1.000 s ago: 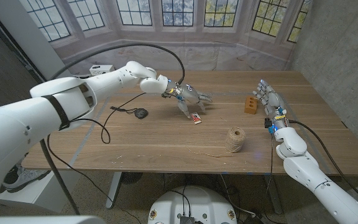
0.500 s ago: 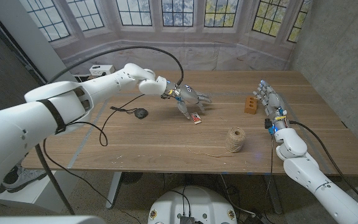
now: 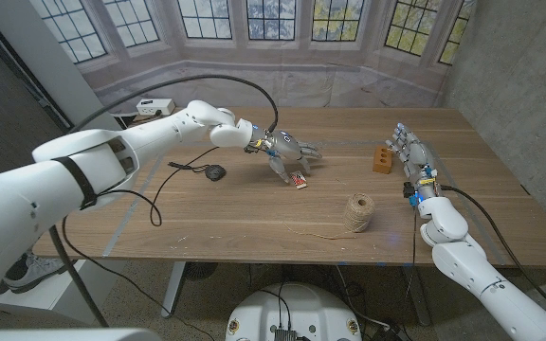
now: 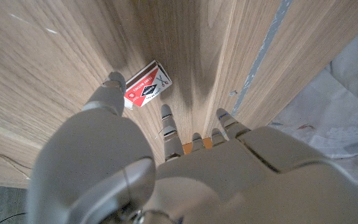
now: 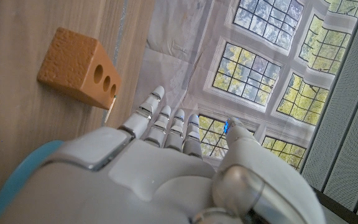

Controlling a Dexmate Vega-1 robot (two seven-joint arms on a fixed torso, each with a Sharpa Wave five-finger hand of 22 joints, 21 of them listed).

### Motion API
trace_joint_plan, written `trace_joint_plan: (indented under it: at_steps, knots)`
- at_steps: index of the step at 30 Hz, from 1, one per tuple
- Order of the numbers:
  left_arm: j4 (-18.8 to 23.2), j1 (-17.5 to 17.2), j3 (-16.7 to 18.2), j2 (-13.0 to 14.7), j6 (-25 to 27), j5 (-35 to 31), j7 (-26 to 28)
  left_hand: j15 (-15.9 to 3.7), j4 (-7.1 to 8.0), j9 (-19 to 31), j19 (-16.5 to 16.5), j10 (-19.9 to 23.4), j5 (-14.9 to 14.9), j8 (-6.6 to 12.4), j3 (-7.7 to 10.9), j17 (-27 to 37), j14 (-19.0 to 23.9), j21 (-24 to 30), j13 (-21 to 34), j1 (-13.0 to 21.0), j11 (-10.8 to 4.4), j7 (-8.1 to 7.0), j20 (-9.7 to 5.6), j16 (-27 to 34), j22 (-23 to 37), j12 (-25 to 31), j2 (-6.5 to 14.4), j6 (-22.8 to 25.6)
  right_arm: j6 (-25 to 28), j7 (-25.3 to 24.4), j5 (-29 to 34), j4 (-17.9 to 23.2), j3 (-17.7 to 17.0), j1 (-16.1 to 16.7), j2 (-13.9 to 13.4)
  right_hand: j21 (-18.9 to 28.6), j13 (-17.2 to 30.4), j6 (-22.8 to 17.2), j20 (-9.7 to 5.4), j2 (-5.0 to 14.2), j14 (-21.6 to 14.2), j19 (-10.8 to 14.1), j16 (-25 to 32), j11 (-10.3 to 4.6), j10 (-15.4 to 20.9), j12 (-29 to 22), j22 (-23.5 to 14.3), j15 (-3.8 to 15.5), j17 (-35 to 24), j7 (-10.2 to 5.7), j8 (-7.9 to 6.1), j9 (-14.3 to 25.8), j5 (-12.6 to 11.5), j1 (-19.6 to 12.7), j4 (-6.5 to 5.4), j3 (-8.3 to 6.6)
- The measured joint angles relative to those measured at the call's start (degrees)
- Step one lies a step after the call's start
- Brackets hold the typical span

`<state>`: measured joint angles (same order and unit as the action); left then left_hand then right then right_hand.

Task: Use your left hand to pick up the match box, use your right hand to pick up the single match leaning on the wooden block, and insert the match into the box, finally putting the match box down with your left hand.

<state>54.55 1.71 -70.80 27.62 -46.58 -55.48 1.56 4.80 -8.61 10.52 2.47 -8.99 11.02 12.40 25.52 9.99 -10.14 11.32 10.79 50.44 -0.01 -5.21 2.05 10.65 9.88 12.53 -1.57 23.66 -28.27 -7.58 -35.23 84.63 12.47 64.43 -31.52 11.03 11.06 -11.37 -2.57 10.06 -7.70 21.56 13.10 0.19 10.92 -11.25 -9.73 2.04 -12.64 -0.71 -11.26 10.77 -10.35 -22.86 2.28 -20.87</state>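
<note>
Tall leaded windows looked onto the wooden worktop [image 3: 254, 213], where the left hand [image 3: 287, 152] hovered, fingers spread and empty, over the small red-and-white match box [image 3: 299, 179]; a glancing fingertip could skid it away. Beside the perforated orange-brown wooden block [image 3: 381, 158], the right hand [image 3: 413, 154] waited open.

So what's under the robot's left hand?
The red and white match box lies on the wooden table, just below the left hand, whose fingers reach down around it. What is inside the box cannot be seen.
</note>
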Motion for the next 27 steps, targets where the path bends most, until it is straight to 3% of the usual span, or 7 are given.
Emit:
trace_joint_plan:
  at_steps: [27]
  knots:
    - [1.15, -1.0, 0.73, -0.11, 2.08, -1.12, -1.08, -0.31, 0.09, 0.0, -0.01, 0.3, 0.01, -0.33, -0.4, 0.0, 0.31, 0.0, -0.13, 0.21, -0.31, -0.02, 0.0, 0.0, 0.14, 0.0, 0.22, 0.4, -0.63, 1.48, -0.56, -0.67, 0.19, -0.06, 0.35, 0.0, 0.0, 0.01, 0.21, 0.0, -0.3, 0.21, 0.0, 0.2, 0.2, 0.0, 0.0, 0.3, 0.0, 0.0, 0.0, 0.0, 0.0, 0.0, 0.0, 0.0]
